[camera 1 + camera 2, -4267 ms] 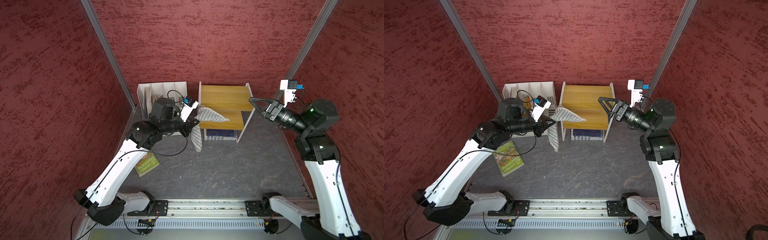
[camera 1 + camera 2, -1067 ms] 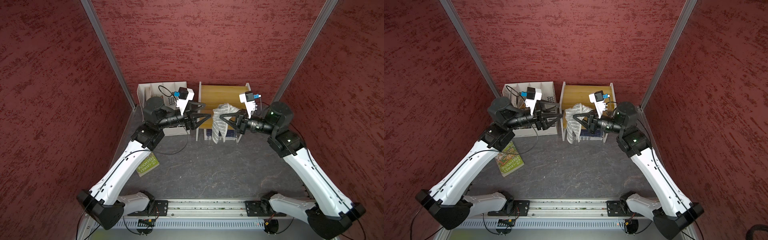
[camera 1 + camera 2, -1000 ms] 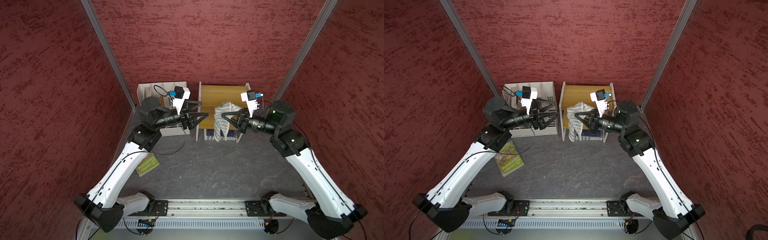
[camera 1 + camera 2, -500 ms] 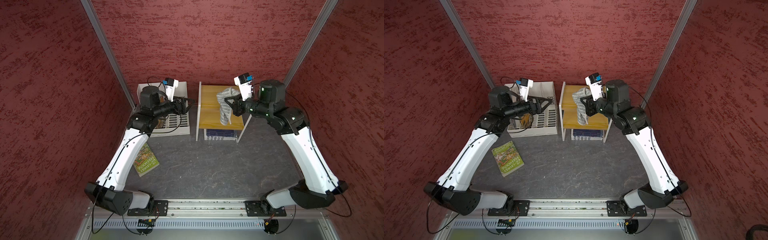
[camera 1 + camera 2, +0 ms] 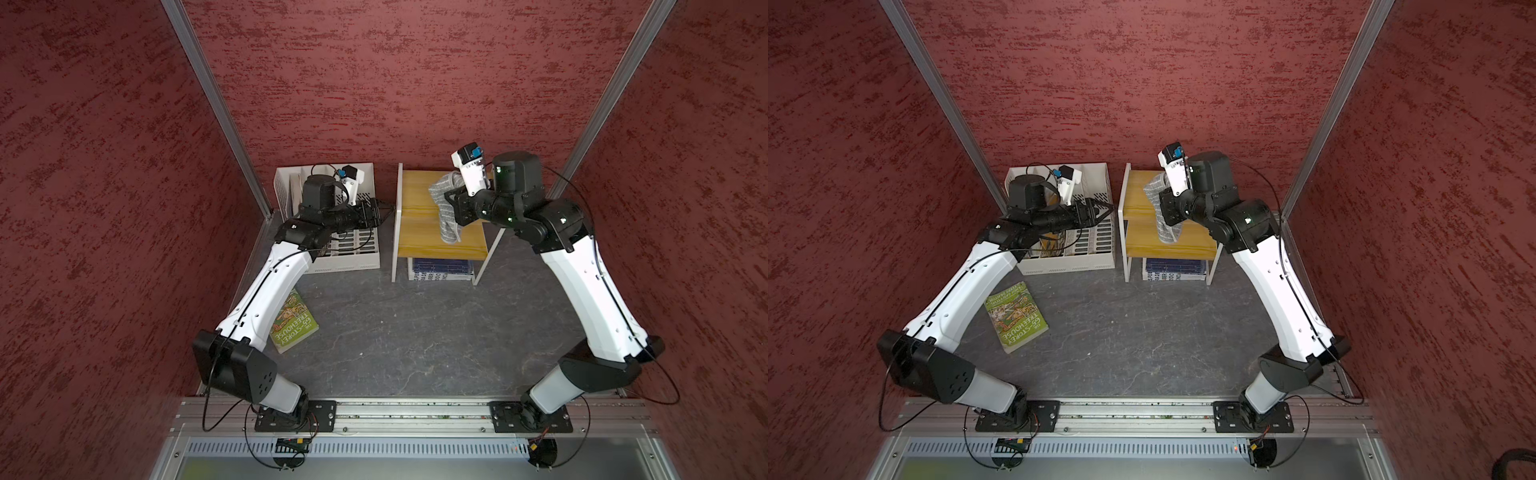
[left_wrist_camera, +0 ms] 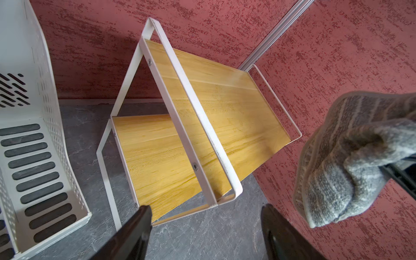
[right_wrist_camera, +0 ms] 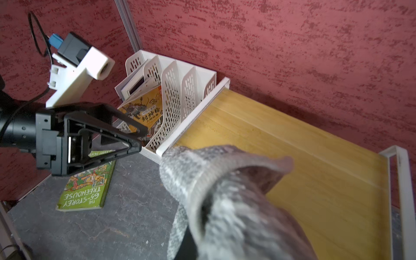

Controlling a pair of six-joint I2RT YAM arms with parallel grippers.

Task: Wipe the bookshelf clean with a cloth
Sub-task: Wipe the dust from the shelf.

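- Hanging from the right gripper (image 5: 451,198), the cloth (image 5: 446,218) is a grey, stripy bunch up over the bookshelf (image 5: 419,235).
- The right gripper's jaws are pressed together on the top part of the cloth.
- In both top views the loose end of the cloth drops across the step between the high yellow board and the low one. It is too hard to see if it touches the wood.
- The left gripper (image 5: 1106,210) is just beside the bookshelf, above the white file organizer (image 5: 1067,266). Its jaws are spread wide, with nothing in them.
- A yellow book (image 7: 144,112) stands in the file organizer.
- A green book (image 5: 1015,316) lies flat on the dark table top (image 5: 1142,332), near the left arm.
- Blue books (image 5: 440,270) lie under the low board.
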